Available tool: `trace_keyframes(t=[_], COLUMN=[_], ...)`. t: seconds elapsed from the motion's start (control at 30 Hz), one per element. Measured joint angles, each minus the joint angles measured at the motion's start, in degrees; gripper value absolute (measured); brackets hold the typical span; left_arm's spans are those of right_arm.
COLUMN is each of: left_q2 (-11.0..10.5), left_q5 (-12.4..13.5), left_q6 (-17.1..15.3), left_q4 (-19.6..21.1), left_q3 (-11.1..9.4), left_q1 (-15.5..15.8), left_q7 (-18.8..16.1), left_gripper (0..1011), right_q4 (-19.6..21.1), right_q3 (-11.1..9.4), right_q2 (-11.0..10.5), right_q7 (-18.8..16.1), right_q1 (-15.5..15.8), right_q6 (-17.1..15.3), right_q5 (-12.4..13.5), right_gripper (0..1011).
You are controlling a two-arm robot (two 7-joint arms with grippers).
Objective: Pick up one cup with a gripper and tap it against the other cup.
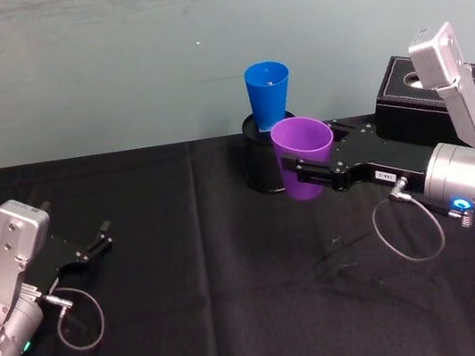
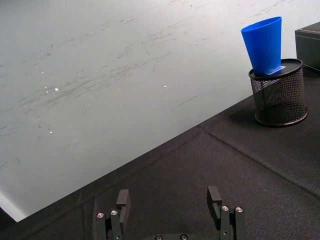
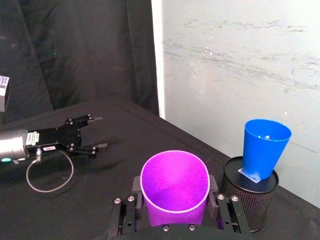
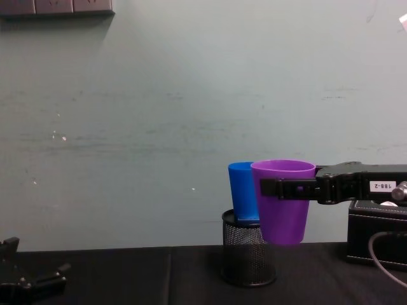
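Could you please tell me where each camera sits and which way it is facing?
Head view: high, looking forward and down at the black table; both arms show, right gripper holding the purple cup, left gripper open.
Chest view: low, looking across the table at the cups side-on; right gripper enters from the right.
Left wrist view: behind the left gripper, facing the blue cup on the mesh holder.
Right wrist view: behind the right gripper, over the purple cup, facing the left gripper.
Shared: all four see the blue cup.
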State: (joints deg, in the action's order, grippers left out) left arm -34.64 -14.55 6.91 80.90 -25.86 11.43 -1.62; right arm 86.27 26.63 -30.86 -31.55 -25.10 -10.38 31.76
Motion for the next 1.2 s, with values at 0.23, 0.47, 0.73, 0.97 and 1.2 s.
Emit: trace_keyframes(t=[0.23, 0.47, 0.73, 0.97, 1.2], left_q2=[0.0, 0.0, 0.0, 0.0, 0.0], left_q5=[0.0, 0.0, 0.0, 0.0, 0.0], left_q6=[0.0, 0.0, 0.0, 0.0, 0.0], left_q4=[0.0, 0.0, 0.0, 0.0, 0.0], left_q3=[0.0, 0.0, 0.0, 0.0, 0.0], left_q1=[0.0, 0.0, 0.0, 0.0, 0.0], left_q7=[0.0, 0.0, 0.0, 0.0, 0.0], left_gripper=[1011, 1011, 1011, 1011, 1011], right_q4=[0.0, 0.0, 0.0, 0.0, 0.0], right_q3=[0.0, 0.0, 0.0, 0.0, 0.0], right_q2=[0.0, 0.0, 0.0, 0.0, 0.0], right_q7=[0.0, 0.0, 0.0, 0.0, 0.0], right_q1=[0.0, 0.0, 0.0, 0.0, 0.0], right_q6=[0.0, 0.0, 0.0, 0.0, 0.0], right_q5=[0.0, 0.0, 0.0, 0.0, 0.0], right_gripper=[729, 729, 729, 729, 729])
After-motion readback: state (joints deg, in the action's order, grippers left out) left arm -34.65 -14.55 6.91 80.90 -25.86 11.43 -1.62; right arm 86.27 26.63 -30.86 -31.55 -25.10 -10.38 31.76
